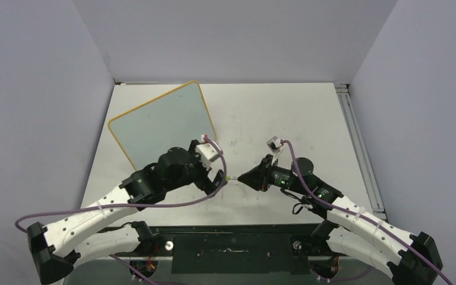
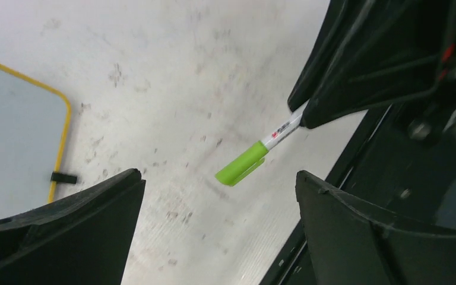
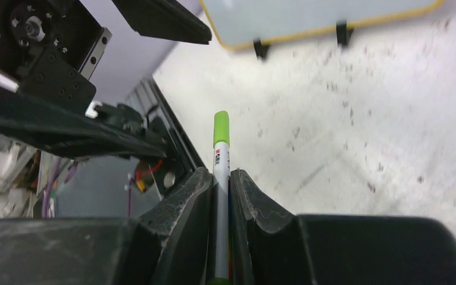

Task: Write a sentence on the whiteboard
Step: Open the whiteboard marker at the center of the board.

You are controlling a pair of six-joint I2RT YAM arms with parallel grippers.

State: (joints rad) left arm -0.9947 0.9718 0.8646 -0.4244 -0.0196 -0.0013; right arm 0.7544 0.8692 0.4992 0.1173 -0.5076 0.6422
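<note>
Two arms meet above the scuffed white table point(image 1: 285, 119). The right gripper point(image 1: 243, 177) is clenched on a marker point(image 3: 220, 155) by its white barrel. Its green cap point(image 2: 241, 163) points toward the gap between the wide-spread jaws of the left gripper point(image 1: 218, 180), touching neither finger. The orange-framed whiteboard point(image 1: 160, 122) lies at the table's far left, beyond the left arm.
</note>
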